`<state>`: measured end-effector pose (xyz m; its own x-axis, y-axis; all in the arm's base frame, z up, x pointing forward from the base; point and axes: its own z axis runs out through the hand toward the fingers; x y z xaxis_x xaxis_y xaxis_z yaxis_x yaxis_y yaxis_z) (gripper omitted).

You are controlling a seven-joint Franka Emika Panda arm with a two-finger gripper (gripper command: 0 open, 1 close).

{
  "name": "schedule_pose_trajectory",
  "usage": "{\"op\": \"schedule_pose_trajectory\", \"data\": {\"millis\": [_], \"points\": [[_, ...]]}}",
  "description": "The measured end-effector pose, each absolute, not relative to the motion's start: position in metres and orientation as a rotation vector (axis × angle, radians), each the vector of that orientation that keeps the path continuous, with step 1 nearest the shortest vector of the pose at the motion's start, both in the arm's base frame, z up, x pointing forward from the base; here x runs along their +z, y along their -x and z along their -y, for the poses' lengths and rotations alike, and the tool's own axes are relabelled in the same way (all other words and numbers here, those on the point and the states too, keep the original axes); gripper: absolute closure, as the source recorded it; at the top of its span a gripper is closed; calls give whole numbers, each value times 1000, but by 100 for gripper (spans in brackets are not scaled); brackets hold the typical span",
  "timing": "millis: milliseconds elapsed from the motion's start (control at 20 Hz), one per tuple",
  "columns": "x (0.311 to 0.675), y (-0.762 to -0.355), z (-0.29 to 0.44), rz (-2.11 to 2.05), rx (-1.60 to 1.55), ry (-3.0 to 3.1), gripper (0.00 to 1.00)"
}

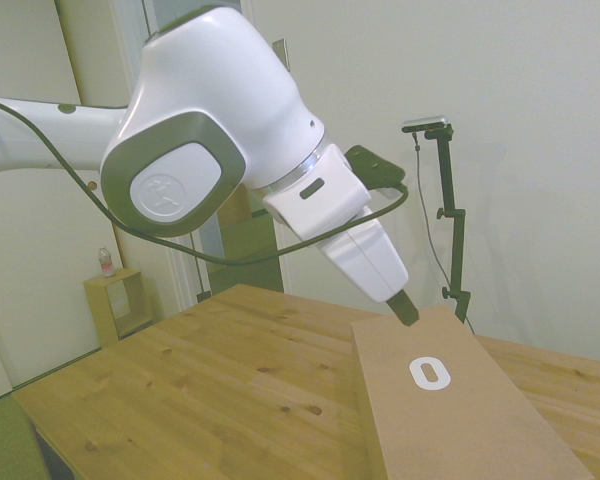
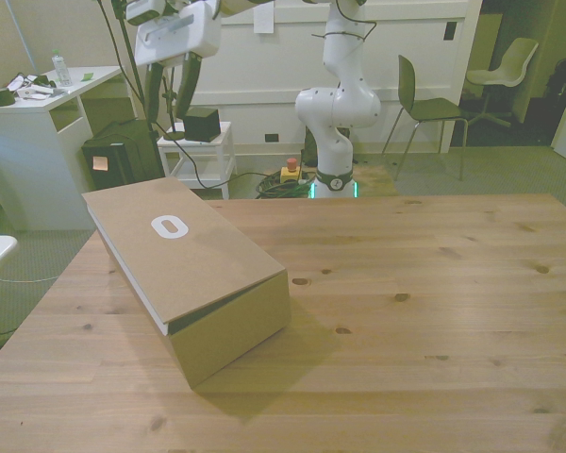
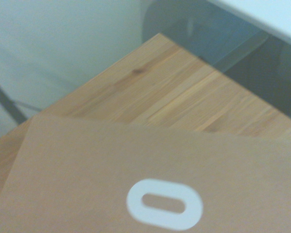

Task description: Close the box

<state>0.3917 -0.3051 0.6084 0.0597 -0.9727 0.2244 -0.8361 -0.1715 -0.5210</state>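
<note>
The box [image 2: 193, 269] is a flat brown cardboard box on the table, toward the front view's left. Its lid [image 1: 450, 415] lies down over it, with the white oval ring mark [image 2: 168, 226] facing up. A thin white line shows under the lid's edge at the front view's left side. My gripper [image 2: 170, 109] hangs open, holding nothing, above and behind the box's far corner. In the side view one dark fingertip [image 1: 407, 310] sits right at the lid's far edge; contact is unclear. The wrist view shows the lid and its oval mark [image 3: 164, 204] from close by.
The wooden table [image 2: 434, 283] stretches to the front view's right of the box. Beyond the far edge stand the base and lower links of my own white arm [image 2: 338, 94], a white desk [image 2: 38, 104], a small white cart [image 2: 196, 151] and chairs [image 2: 424, 104].
</note>
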Motion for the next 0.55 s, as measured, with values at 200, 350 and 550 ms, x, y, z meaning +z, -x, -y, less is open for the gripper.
{"op": "schedule_pose_trajectory", "data": {"millis": [200,350,550], "points": [[567,-398,220,-1643,-631,2284,0],[533,-386,156,-1502,-496,2433,0],[504,-364,103,-1311,-280,2607,0]]}}
